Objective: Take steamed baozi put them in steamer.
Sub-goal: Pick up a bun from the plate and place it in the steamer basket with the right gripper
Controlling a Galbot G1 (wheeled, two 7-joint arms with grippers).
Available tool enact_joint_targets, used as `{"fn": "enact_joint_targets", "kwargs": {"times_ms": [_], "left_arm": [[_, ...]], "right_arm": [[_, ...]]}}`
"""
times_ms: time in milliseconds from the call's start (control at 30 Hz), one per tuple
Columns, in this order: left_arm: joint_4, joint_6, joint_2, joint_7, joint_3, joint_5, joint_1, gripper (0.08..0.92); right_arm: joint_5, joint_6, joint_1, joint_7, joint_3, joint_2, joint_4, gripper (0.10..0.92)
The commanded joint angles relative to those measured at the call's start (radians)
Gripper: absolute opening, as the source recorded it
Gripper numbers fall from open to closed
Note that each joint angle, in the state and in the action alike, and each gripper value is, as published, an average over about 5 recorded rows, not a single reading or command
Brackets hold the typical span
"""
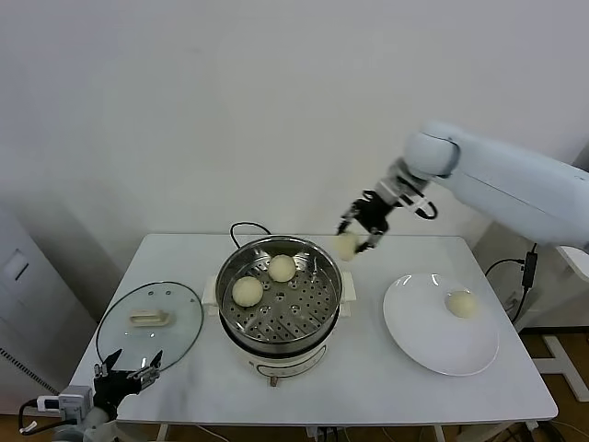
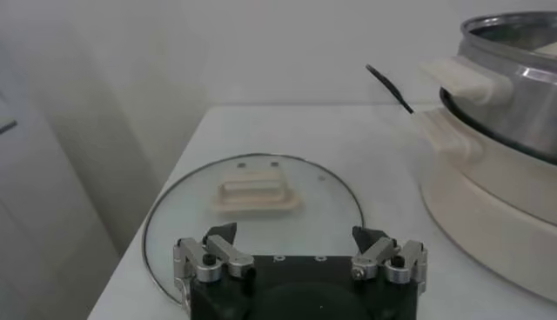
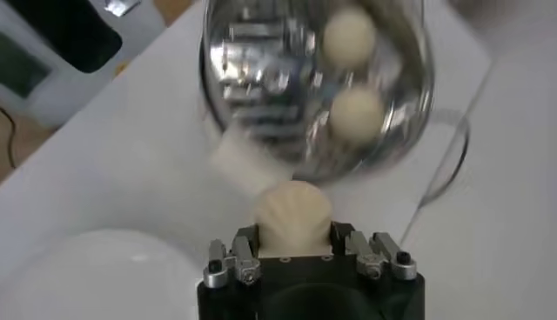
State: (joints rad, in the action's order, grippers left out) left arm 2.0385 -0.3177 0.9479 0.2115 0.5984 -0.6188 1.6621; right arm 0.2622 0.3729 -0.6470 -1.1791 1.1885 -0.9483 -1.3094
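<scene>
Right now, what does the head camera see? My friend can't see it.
The right gripper holds a bun beside the steamer, which has two buns inside. One more bun sits on a white plate, and the left gripper waits open near the glass lid.

No readable text, label, brand, number or sign anywhere in the three views. Nothing legible on the round stainless-steel steamer on its white electric base [image 1: 279,304], only a small dark mark low on the front of the base, too small to make out. Nothing printed on the flat round white plate [image 1: 433,336], on the round glass lid with cream handle [image 1: 150,319], or on the white table [image 1: 368,387].
</scene>
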Motion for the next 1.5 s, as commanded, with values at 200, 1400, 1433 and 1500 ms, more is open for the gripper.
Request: {"fn": "enact_joint_targets", "kwargs": {"times_ms": [200, 1400, 1433, 1500], "left_arm": [[-0.002, -0.001, 0.002, 0.001, -0.003, 0.000, -0.003, 0.823], [-0.015, 0.009, -0.003, 0.000, 0.003, -0.008, 0.003, 0.823], [-0.015, 0.009, -0.003, 0.000, 0.004, -0.008, 0.003, 0.823], [-0.016, 0.010, -0.003, 0.000, 0.004, -0.008, 0.003, 0.823]], "right_arm": [[-0.160, 0.286, 0.031, 0.002, 0.001, -0.239, -0.081, 0.508], [-0.409, 0.308, 0.216, -0.033, -0.013, -0.268, -0.150, 0.635], [-0.406, 0.302, 0.213, -0.033, -0.019, -0.267, -0.147, 0.658], [-0.401, 0.289, 0.203, -0.034, -0.042, -0.265, -0.133, 0.718]]}}
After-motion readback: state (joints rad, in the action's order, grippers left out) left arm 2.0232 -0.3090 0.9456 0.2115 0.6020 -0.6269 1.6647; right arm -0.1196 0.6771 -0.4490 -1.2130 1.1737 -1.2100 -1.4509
